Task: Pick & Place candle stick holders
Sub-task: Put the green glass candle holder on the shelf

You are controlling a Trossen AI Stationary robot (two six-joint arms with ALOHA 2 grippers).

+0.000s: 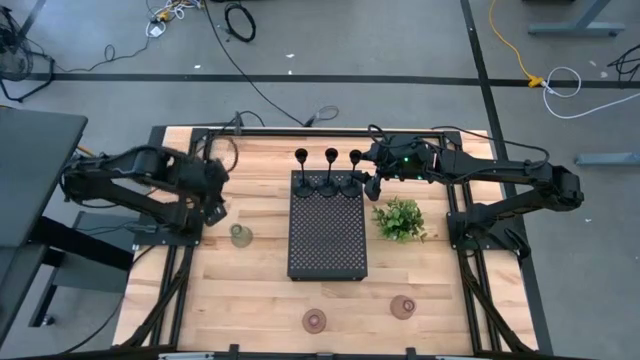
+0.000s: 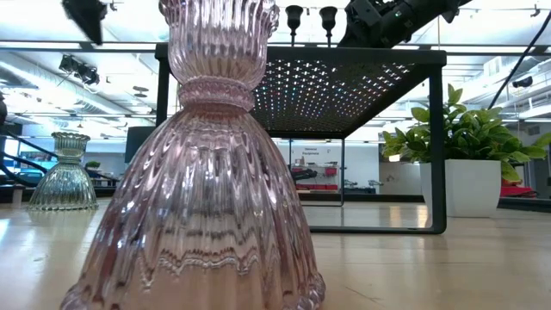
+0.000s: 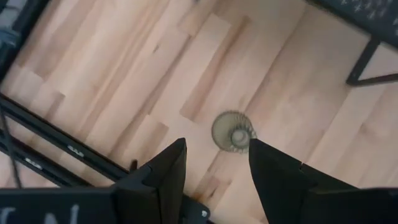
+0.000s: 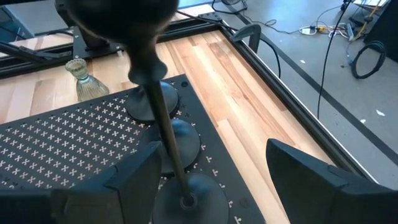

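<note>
— Low view is mostly filled by one pinkish glass holder (image 2: 200, 164); what else do you see?
— I see three black holders (image 1: 329, 170) on the tray's (image 1: 327, 240) far edge, a greenish one (image 1: 239, 235) on the wooden table (image 1: 260, 290). Right gripper (image 1: 370, 186) spread around the nearest stem; left gripper (image 1: 215, 212) spread above the greenish holder.

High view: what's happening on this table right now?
Three black holders stand on the black tray. The right gripper is open around the nearest one's stem. The left gripper hovers open over the greenish glass holder. Two pinkish glass holders wait at the front edge.
</note>
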